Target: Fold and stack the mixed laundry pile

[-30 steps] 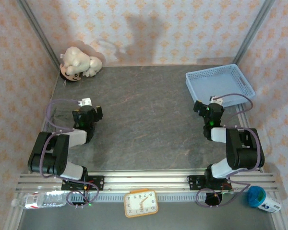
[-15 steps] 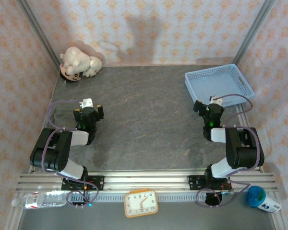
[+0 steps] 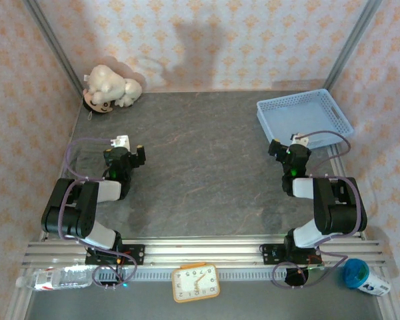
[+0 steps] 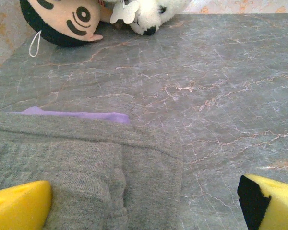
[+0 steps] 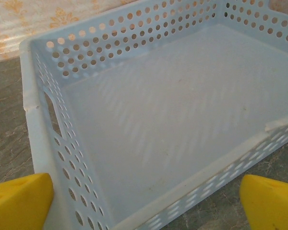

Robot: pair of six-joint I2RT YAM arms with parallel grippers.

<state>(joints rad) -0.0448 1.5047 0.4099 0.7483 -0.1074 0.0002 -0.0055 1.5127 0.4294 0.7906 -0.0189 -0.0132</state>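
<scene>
The dark grey-olive shirt point(image 4: 81, 172) lies folded on the table, right under my left gripper point(image 4: 144, 206). A strip of the lilac-purple shirt point(image 4: 77, 115) peeks out from beneath its far edge. From above, the stack is a dark patch point(image 3: 87, 161) just left of the left gripper point(image 3: 123, 155). That gripper is open, its yellow pads point(image 4: 19, 206) wide apart and holding nothing. My right gripper point(image 3: 290, 150) is open too, hovering at the near edge of the light blue basket point(image 5: 38, 124), nothing between its pads point(image 5: 273, 201).
The white plush toy point(image 3: 113, 87) lies in the back left corner, just beyond the stack point(image 4: 149, 14). The basket point(image 3: 305, 99) stands at the back right. A clock point(image 3: 195, 283), a bottle point(image 3: 53, 277) and a blue-capped container point(image 3: 357, 272) sit below the rail.
The left arm has shifted slightly, its wrist turning a little over the folded stack. The right arm has not moved.
</scene>
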